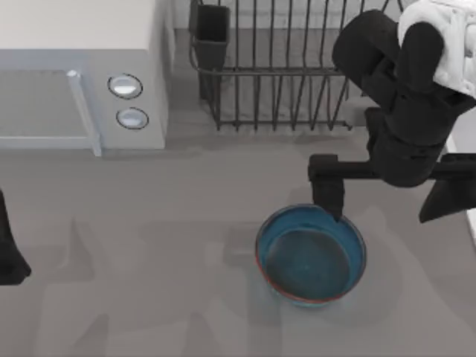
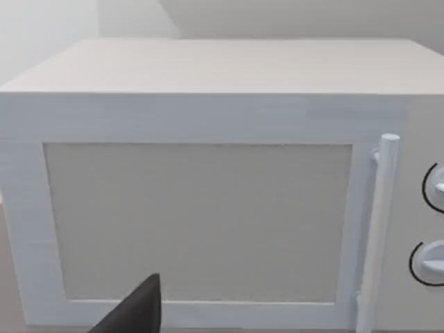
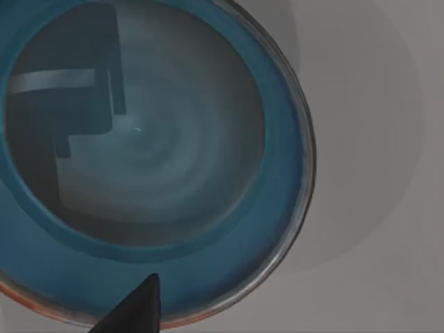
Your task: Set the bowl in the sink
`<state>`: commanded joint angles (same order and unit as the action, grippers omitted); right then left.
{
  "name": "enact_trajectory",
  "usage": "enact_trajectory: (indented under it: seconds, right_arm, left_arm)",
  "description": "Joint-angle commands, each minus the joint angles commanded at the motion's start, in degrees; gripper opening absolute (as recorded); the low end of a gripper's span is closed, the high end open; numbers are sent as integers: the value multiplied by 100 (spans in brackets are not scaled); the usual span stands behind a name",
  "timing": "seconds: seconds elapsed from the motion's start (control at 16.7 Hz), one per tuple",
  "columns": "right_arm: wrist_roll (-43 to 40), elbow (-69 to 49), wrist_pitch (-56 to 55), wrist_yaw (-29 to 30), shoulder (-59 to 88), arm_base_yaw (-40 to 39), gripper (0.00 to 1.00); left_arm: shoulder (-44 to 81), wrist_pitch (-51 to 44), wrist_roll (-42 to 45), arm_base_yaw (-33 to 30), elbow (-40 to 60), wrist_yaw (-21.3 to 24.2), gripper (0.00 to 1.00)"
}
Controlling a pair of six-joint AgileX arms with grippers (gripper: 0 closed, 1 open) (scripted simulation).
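The right gripper (image 1: 387, 195) of the AgileX pair hangs over the far edge of the round, shallow blue glazed bowl (image 1: 311, 255) with its thin reddish-brown rim, jaws spread wide: one dark finger (image 1: 328, 192) points down at the bowl's far rim, the other (image 1: 446, 195) stands well outside it toward the table's right. The bowl sits upright on the grey tabletop (image 1: 149, 260), in front of the dark wire dish rack (image 1: 275, 67). A sliver of the pale white-grey rectangular sink (image 1: 471, 223) shows at the right edge. The left gripper (image 1: 9, 253) is parked at the table's left edge, facing the white box-shaped microwave (image 2: 208, 173); whether its jaws are spread cannot be told. The risk: a thin, sloped, glossy rim may slip from a shallow pinch, or tip the bowl on lifting.
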<state>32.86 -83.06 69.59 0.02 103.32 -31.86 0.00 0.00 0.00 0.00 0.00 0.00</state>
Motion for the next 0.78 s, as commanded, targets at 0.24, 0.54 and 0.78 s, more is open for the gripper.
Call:
enact_trajectory:
  seconds: [0.24,0.54,0.78]
  right_arm:
    - [-6,331,-417,3,132,-15,100]
    - [21,1228,-1810,5,535,-35,100]
    - [34,1512,-2166,5,669,-45,100]
  left_arm:
    - [0,0,0,0,0,0,100]
    - [0,0,0,0,0,0,100]
    - [0,0,0,0,0,0,100]
